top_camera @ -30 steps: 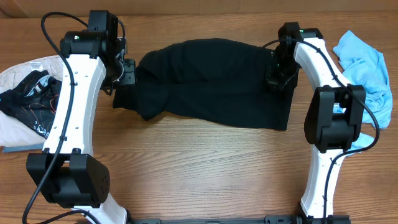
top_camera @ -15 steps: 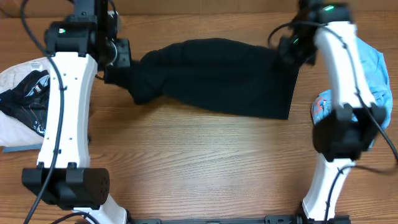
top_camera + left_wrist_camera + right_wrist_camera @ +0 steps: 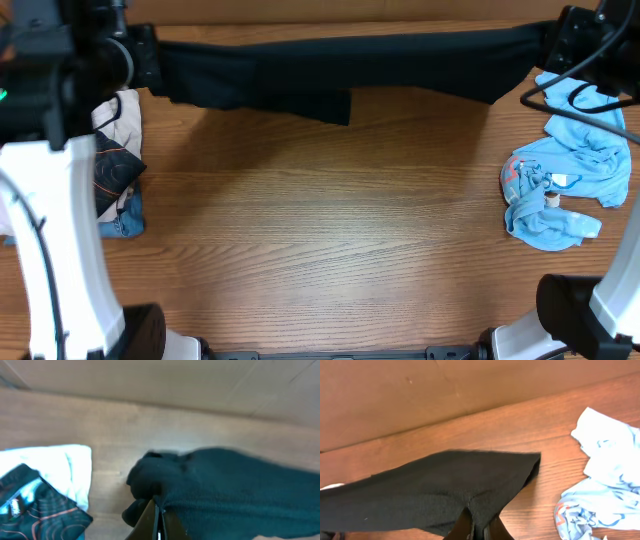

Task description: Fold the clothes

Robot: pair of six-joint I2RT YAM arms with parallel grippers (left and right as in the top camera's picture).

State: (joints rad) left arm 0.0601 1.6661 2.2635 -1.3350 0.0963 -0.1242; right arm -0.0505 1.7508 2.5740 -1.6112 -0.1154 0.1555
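Note:
The clothes (image 3: 340,65), a plain black garment, hang stretched in a long band across the far side of the table, held up at both ends. My left gripper (image 3: 150,65) is shut on its left end. In the left wrist view the closed gripper (image 3: 159,512) pinches the bunched black fabric (image 3: 240,490). My right gripper (image 3: 555,45) is shut on the right end. The right wrist view shows this gripper (image 3: 477,522) clamped on a fold of the garment (image 3: 435,490), whose corner hangs above the wood.
A crumpled light blue shirt (image 3: 560,180) lies at the right, also seen from the right wrist (image 3: 605,480). At the left lies black fabric printed with orange and white lines (image 3: 115,170) on a white cloth (image 3: 125,115), both visible from the left wrist (image 3: 35,510).
Both arms have risen and spread apart. The black garment has come up off the table and been pulled from a heap into a taut band at the far edge.

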